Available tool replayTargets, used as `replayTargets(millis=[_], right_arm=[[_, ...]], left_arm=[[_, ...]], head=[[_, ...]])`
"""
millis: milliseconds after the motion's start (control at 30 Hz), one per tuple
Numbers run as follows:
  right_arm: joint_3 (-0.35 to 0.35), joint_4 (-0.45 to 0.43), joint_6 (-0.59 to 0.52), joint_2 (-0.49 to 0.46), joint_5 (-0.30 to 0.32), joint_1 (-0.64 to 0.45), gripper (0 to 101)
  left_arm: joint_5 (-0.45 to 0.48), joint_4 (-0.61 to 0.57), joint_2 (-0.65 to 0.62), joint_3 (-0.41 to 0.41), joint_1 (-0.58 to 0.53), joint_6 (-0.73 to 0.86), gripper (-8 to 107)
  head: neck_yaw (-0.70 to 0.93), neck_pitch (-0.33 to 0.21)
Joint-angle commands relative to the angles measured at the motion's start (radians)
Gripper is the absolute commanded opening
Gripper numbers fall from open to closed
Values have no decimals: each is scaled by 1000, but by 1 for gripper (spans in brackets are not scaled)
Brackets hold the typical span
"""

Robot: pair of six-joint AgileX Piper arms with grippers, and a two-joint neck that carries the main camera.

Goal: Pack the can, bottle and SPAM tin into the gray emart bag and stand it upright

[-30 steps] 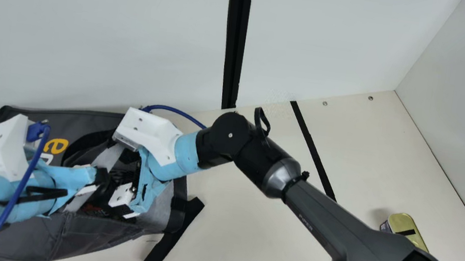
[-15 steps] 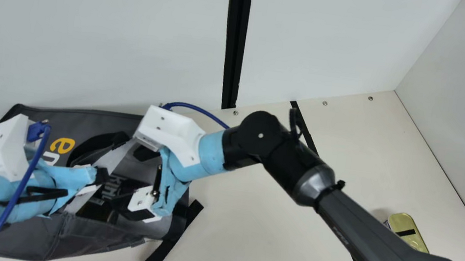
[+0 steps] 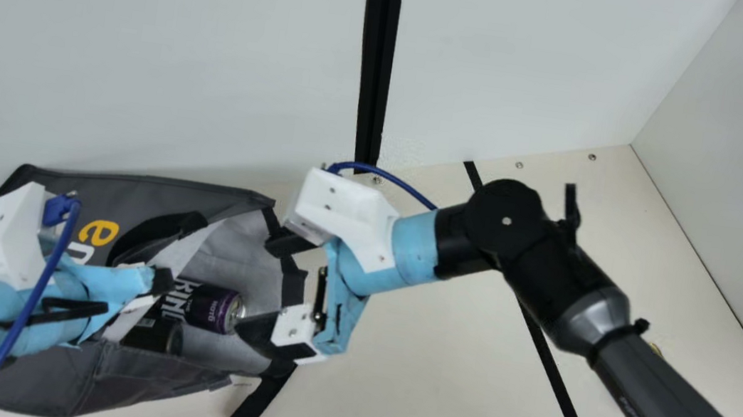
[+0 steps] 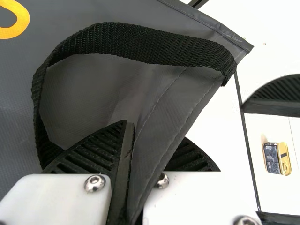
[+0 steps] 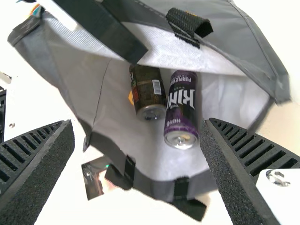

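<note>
Left gripper (image 3: 154, 291): pinching the rim of the gray emart bag (image 3: 47, 381), which lies on its side at the table's left, near the back edge, mouth towards the right edge. Bag not upright.

Inside the bag, side by side: dark can (image 3: 164, 337) nearer the table's front edge, purple can (image 3: 215, 308) nearer the bag's mouth. Both look like cans; which one the task calls the bottle cannot be told.

Right gripper (image 3: 255, 286): at the mouth, fingers spread, nothing between them.

SPAM tin (image 4: 276, 158): on the table near its right edge, unpacked.

Assessment: two of three items appear packed. Outstanding: the tin, then standing the bag up.
</note>
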Motion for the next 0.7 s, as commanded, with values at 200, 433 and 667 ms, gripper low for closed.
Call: replayTargets(millis=[200,433,667], right_arm=[[22,8,-38,-59,87,-103,95],[47,16,-74,-102,135,-174,95],[95,25,-104,-144,135,-215,95]], left_arm=[[0,0,0,0,0,0,-8],[0,0,0,0,0,0,-8],[0,0,0,0,0,0,-8]], head=[[-1,-23],[-1,-23],[-1,-23]])
